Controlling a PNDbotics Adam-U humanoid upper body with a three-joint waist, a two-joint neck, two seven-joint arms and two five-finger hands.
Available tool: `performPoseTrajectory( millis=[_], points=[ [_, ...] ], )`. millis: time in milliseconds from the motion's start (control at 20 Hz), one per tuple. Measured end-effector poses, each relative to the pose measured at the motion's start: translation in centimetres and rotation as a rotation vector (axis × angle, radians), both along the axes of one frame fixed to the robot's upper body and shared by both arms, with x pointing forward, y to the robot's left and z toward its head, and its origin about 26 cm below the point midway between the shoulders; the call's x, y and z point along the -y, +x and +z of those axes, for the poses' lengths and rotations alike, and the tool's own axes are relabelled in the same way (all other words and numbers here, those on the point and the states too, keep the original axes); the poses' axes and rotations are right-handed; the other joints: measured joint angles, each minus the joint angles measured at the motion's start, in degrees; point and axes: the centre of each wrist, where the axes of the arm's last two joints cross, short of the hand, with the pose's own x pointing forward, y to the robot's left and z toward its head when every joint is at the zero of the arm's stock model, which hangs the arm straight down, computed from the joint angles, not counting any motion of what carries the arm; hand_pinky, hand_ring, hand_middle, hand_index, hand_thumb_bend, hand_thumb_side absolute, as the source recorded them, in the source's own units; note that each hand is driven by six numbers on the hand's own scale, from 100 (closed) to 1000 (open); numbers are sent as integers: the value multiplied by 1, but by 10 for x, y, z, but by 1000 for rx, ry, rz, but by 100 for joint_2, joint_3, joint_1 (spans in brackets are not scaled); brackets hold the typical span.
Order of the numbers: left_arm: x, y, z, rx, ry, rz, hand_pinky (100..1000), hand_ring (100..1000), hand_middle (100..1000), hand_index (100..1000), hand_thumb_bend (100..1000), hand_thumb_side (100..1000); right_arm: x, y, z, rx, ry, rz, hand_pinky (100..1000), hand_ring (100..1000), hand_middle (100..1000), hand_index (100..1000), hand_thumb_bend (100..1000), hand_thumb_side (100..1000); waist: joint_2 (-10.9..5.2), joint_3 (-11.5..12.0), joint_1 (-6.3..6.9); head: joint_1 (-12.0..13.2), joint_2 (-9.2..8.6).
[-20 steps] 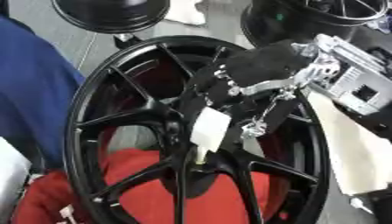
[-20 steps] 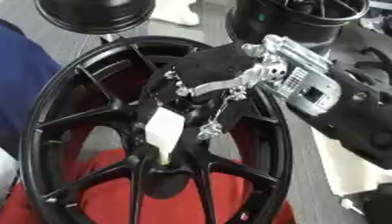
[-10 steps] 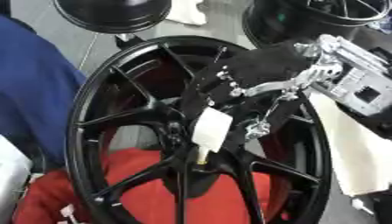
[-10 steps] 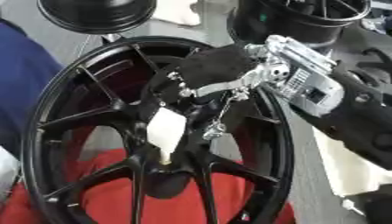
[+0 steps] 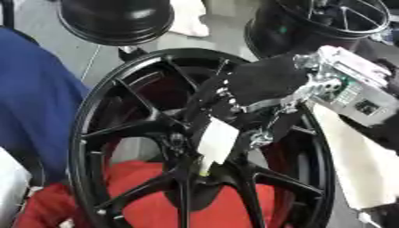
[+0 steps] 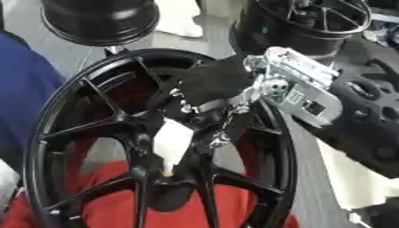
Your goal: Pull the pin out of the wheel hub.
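Observation:
A large black spoked wheel hub (image 5: 86, 133) stands tilted in the middle of the view. A white pin (image 5: 217, 141) with a yellowish lower tip points down at the hub's centre (image 5: 191, 178). I cannot tell whether the tip is still inside the hole. My right hand (image 5: 261, 82) comes in from the upper right, black with silver joints. Its fingers (image 6: 222, 138) and thumb are open beside the pin's upper end. My left hand shows in no view.
Red cloth (image 5: 140, 196) lies under the wheel's lower half. Blue fabric (image 5: 31, 98) fills the left side. Two more black wheels (image 5: 117, 20) (image 5: 319, 22) stand at the back. A white surface (image 5: 351, 164) lies at the right, with my dark right forearm beside it.
The whole picture has shifted slightly downward, so the camera moved. My right hand and the pin keep nearly the same place relative to the wheel.

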Motion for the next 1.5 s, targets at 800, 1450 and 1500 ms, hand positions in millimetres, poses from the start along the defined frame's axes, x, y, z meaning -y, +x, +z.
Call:
performPoseTrajectory(
  millis=[800, 1450, 1500],
  points=[
    [0, 0, 0, -6, 0, -1, 689, 770, 620, 753, 122, 724, 8, -2, -3, -94, 72, 19, 930, 934, 857, 915, 358, 100, -27, 36, -36, 55, 193],
    [-2, -2, -3, -21, 1, 9, 691, 770, 620, 754, 138, 705, 21, 5, -4, -117, 91, -26, 914, 915, 849, 956, 278, 417, -199, -73, -73, 102, 309],
    [-2, -2, -4, -22, 0, 11, 691, 770, 620, 754, 138, 705, 21, 6, -4, -119, 96, -28, 913, 914, 848, 956, 272, 425, -208, -81, -73, 102, 309]
  ],
)
